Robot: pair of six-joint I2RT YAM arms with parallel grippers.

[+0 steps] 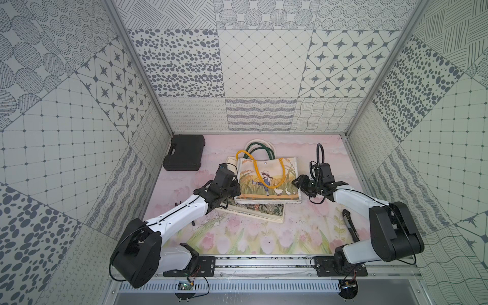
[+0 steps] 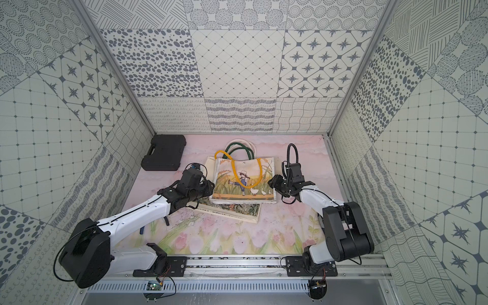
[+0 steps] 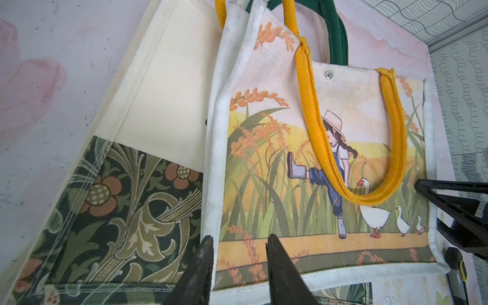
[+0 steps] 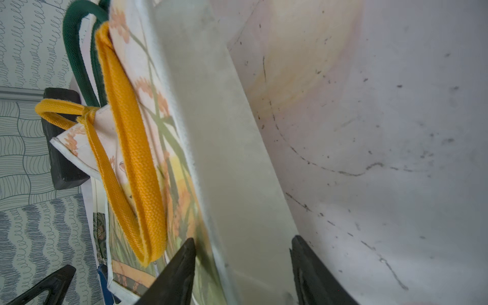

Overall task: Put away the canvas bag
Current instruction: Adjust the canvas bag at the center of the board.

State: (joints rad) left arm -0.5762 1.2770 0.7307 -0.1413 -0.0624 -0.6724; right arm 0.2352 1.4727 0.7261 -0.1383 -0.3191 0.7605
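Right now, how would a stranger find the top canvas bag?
On the pink floral mat, a pile of bags lies in the middle. The top canvas bag shows a girl with geese and has yellow handles; the floral bag beneath has green handles.

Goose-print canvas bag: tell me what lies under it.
Under the goose-print bag lies a floral-print bag, its cream top, dark floral band and green handles sticking out. Its middle is covered; whether anything else lies beneath cannot be seen.
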